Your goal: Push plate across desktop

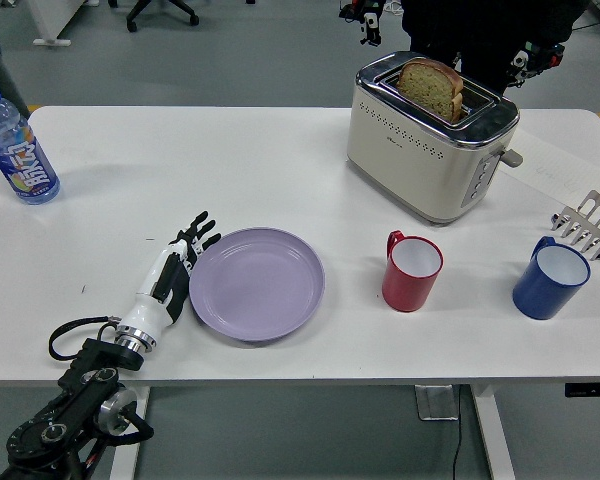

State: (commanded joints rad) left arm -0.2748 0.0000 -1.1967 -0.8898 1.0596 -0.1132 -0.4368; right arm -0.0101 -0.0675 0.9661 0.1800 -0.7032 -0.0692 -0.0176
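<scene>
A lilac plate [258, 283] lies flat on the white table [230, 170], left of centre near the front edge. My left hand [180, 262] comes in from the lower left with its fingers straight and spread, its side against the plate's left rim. It holds nothing. My right arm is out of view.
A red mug [412, 270] stands just right of the plate. A blue mug [550, 279] and a metal fork-like tool [587, 225] are at the far right. A toaster [430, 138] with bread stands behind. A water bottle [17, 148] is at the far left. A person [480, 30] stands behind the table.
</scene>
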